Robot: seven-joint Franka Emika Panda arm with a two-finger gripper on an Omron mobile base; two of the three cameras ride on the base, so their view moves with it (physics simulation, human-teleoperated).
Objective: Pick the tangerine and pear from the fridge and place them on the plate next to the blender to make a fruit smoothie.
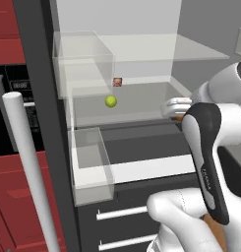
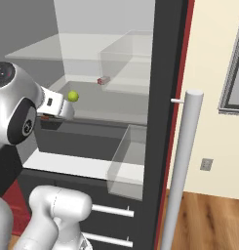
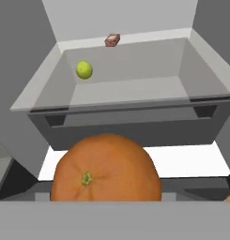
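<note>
The tangerine (image 3: 107, 168) looms large and orange at the bottom of the hand view, right in front of the hand. My gripper (image 1: 176, 114) (image 2: 48, 114) is shut on it in front of the open fridge (image 1: 43, 98) (image 2: 165, 73), at the height of the glass drawer; a sliver of orange shows under the white hand. The pear (image 1: 110, 101) (image 2: 73, 96) (image 3: 84, 70), a small yellow-green ball, lies on the glass shelf above the drawer towards its back left, well apart from the gripper. The plate and the blender are out of view.
A small reddish-brown box (image 1: 117, 81) (image 3: 112, 40) sits on the ledge behind the drawer. Translucent door bins (image 1: 90, 162) (image 2: 128, 161) jut out on both sides. Thick white bar handles (image 1: 28, 162) (image 2: 184, 166) stand close. Red cabinets with a black microwave (image 1: 14, 98) are to the left.
</note>
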